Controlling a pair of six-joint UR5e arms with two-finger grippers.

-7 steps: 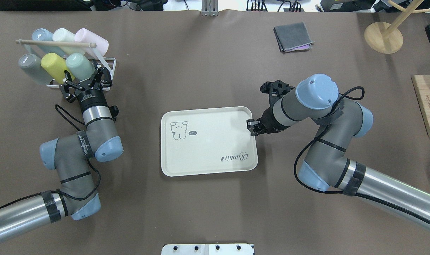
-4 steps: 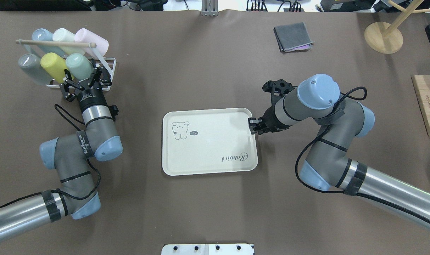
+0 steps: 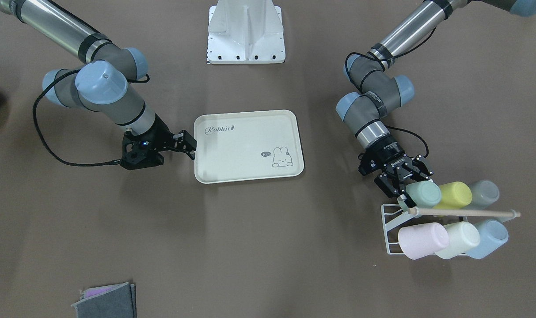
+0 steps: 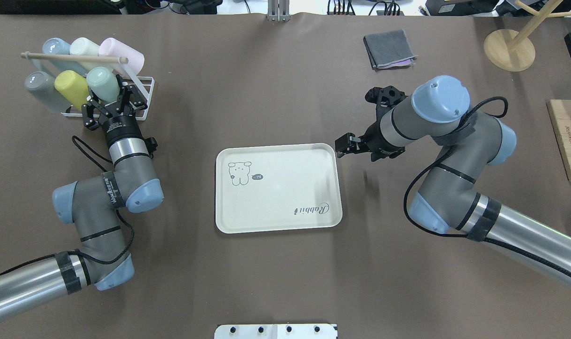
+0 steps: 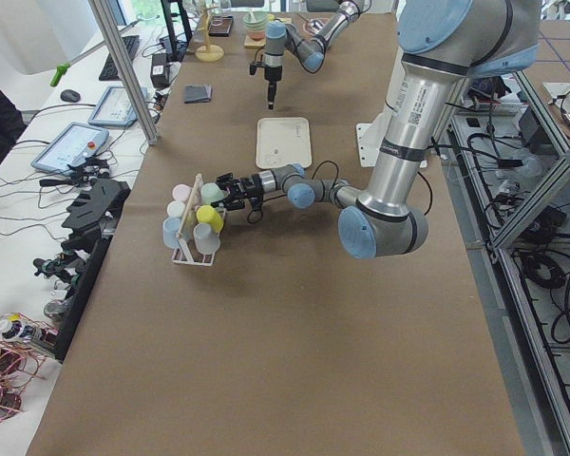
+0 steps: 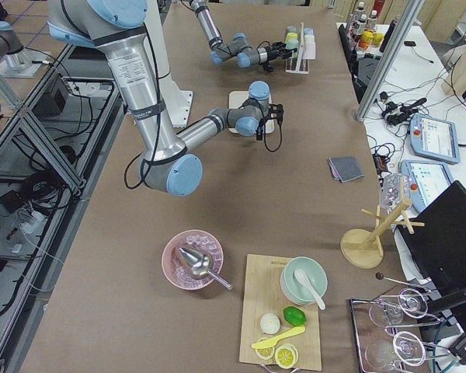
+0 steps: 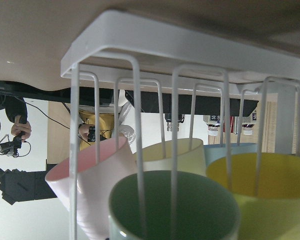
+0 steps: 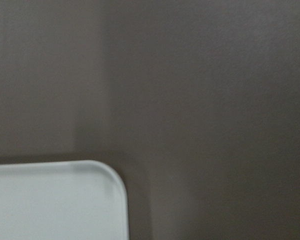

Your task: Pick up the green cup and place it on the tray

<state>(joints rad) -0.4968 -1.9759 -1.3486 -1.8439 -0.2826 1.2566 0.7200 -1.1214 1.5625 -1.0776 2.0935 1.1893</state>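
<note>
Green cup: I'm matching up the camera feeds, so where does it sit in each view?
Front-facing: green cup right of centre, at the left hand.
Overhead: green cup upper left.
Exterior left: green cup left of centre.
Exterior right: top, too small to single out.
Left wrist: green cup bottom centre.
Right wrist: not in it.
Shared landmark: the white wire rack.

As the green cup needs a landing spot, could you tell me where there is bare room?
The tray is bare inside its rim, and so is the table between it and the rack. Crowded: the rack, with the left claw at the green cup.
</note>
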